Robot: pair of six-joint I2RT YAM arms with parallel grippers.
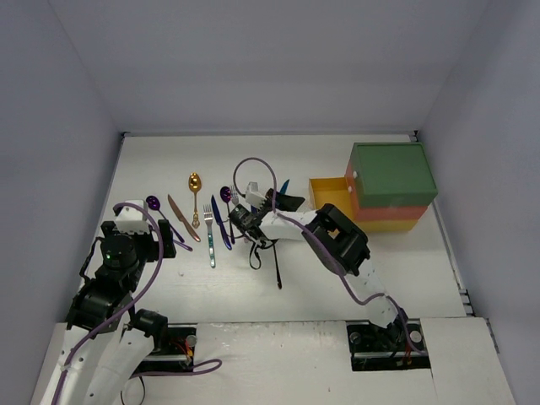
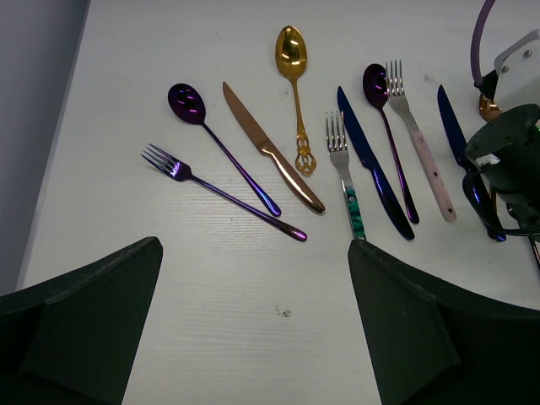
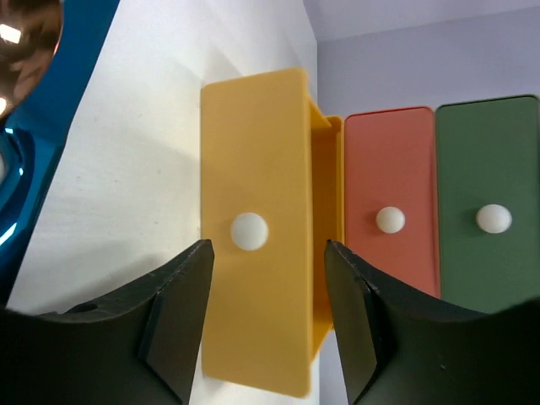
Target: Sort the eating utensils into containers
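Several eating utensils lie in a row on the white table: a gold spoon (image 1: 195, 184) (image 2: 291, 55), a copper knife (image 2: 270, 152), a purple spoon (image 2: 187, 103), a purple fork (image 2: 173, 167), a teal-handled fork (image 2: 342, 164), a dark blue knife (image 2: 371, 164), and a pink-handled fork (image 2: 418, 143). The containers (image 1: 392, 173) stand at the right. The yellow bottom drawer (image 1: 329, 194) (image 3: 253, 169) is pulled out. My left gripper (image 1: 169, 234) (image 2: 255, 253) is open and empty over bare table near the purple fork. My right gripper (image 1: 287, 201) (image 3: 268, 253) is open and empty, facing the yellow drawer front.
A black utensil lies under the right arm. A blue knife (image 3: 51, 126) and a copper spoon (image 3: 21, 42) lie beside the right gripper. The red (image 3: 390, 202) and green (image 3: 485, 202) drawers are shut. Grey walls enclose the table.
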